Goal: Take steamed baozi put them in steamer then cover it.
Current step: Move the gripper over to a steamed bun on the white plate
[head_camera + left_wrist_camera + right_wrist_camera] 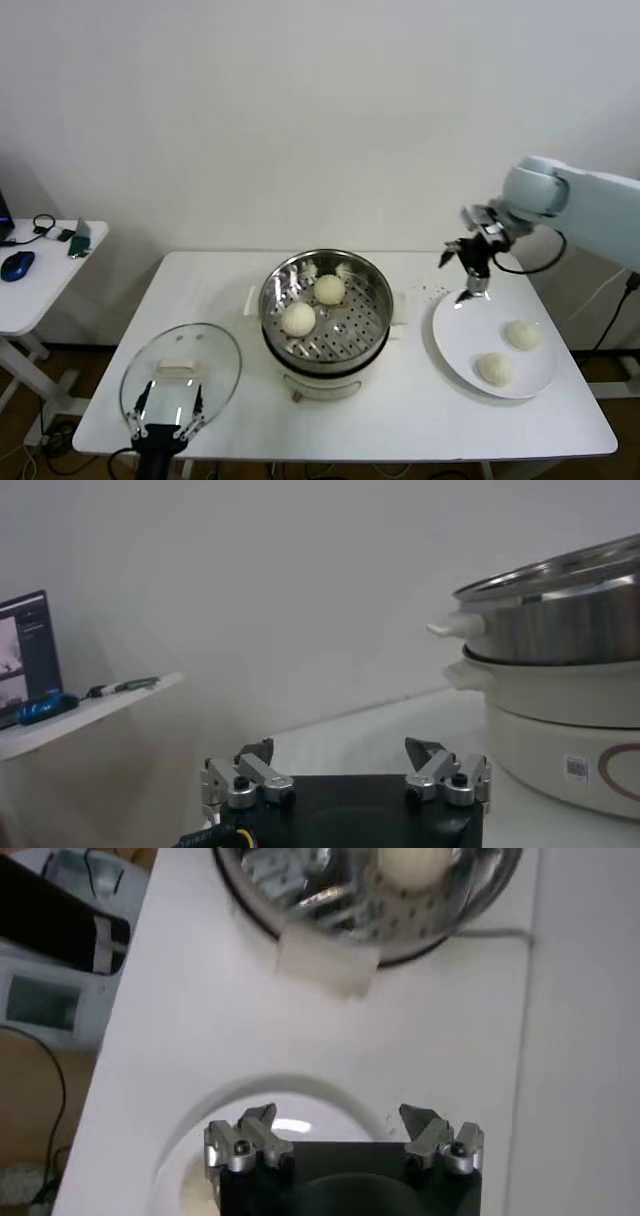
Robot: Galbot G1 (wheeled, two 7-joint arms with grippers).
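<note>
A: Head view first. Two buns (299,318) sit in the steamer (372,282) at the table's middle; two more (495,368) wait on the plate (452,340) to its right. Your right gripper (466,296) hangs over the plate's far edge, apart from both. The lid (215,362) lies flat at the front left, with your left gripper (166,422) over its near rim.

B: How will the buns handle?

A: Smooth, pale domes; I'd judge them light and soft, easily dented. Take one across its widest part, gently. The lid is glass with a bar handle (178,369); grab that bar.

B: Left wrist view?

A: Your left gripper (345,776) stands with jaws wide apart, empty; the steamer (560,620) is off to one side.

B: Right wrist?

A: Your right gripper (343,1140) has jaws apart, nothing between them, above the plate (180,1148). A bun (412,862) shows in the steamer (300,918) beyond.
</note>
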